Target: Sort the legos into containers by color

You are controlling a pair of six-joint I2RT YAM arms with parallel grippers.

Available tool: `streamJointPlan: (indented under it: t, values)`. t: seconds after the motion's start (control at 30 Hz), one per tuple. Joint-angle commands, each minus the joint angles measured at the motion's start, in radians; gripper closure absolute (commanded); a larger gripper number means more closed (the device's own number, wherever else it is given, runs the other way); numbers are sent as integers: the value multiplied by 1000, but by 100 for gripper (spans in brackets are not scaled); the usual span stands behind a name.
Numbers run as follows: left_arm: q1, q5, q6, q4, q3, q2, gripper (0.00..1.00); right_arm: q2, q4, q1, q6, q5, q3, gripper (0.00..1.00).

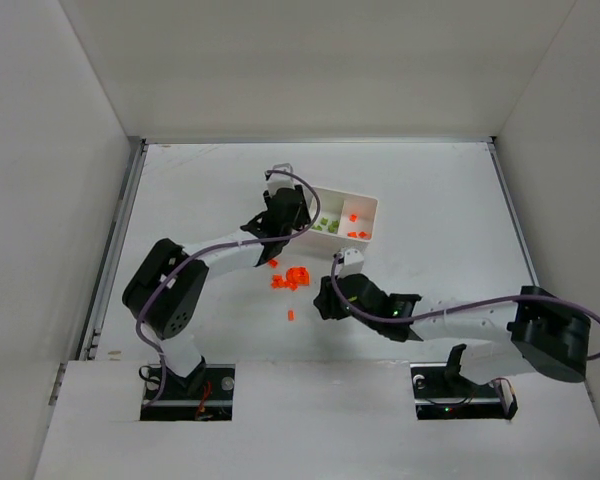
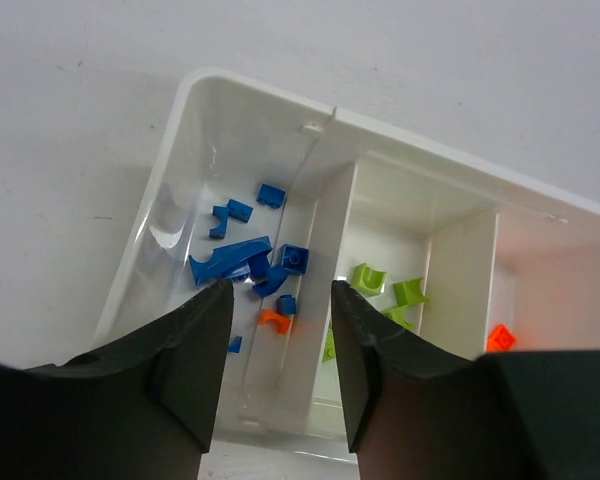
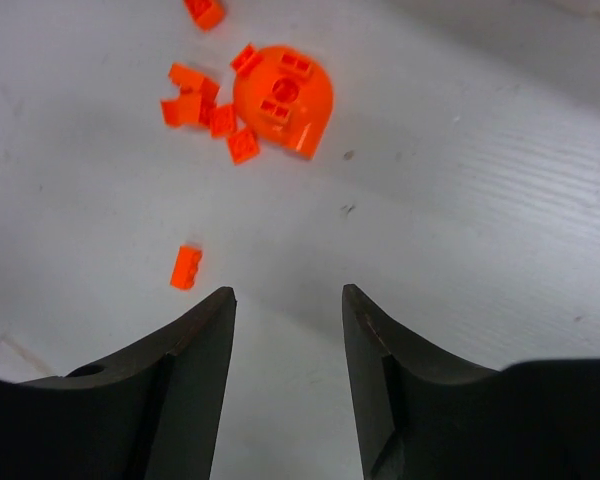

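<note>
Left gripper [image 2: 280,298]: jaws apart, nothing held between them. It hangs over the end compartment of the white tray [image 2: 195,95].
- Directly below and ahead: blue bricks [image 2: 271,195] and one larger blue piece [image 2: 230,262].
- One small orange brick [image 2: 273,320] lies among them, just under the gap between the jaws. Wrong colour for that compartment.
- Next compartment to the gripper's right: lime green bricks [image 2: 380,285].
- Furthest compartment to its right: an orange brick [image 2: 498,338].

Right gripper [image 3: 285,300]: jaws part open, empty, low over the bare bench [image 3: 480,200].
- Nearest thing: a lone orange brick [image 3: 186,267], just ahead and to the left in the wrist view.
- Further ahead: a cluster of small orange bricks [image 3: 195,105], touching a large domed orange piece [image 3: 285,100].

Handling (judged):
- The bricks are rigid, very light and smooth, so they will likely skid on the bench or squirt out if pinched off-centre.
- Take the lone brick across its two flat long sides, jaws squared to it.
- The domed piece's curved face looks slippery. Grip it across flat edges, not the dome.
</note>
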Motion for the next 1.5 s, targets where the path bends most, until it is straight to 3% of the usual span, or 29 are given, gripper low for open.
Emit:
streamJointPlan:
  t: [0.0,0.33,0.5,0.6,0.77,0.9,1.03,1.2,1.47]
  values:
    - [3,2,12,51,-13,-110,57,66,61,89,-28,26,76,46]
    - [43,-13,-78,19,-358,-432,58,321,40,189,-54,60,254,48]
    - [35,-49,-124,-61,-510,-589,59,412,17,184,-60,107,305,56]
    - [27,-49,-164,-119,-565,-638,60,436,-8,180,-55,134,329,62]
    - [-22,-56,-207,-170,-636,-692,62,452,-66,177,-48,169,360,85]
    - [-100,-72,-227,-210,-630,-695,62,345,-89,175,-42,175,322,89]
    - [-175,-127,-250,-204,-616,-654,61,164,-114,99,-57,181,277,89]
    - [-226,-145,-241,-142,-605,-572,62,35,-106,-88,-160,167,282,87]
    - [-289,-171,-264,-110,-594,-525,65,142,-39,-348,-238,148,366,86]
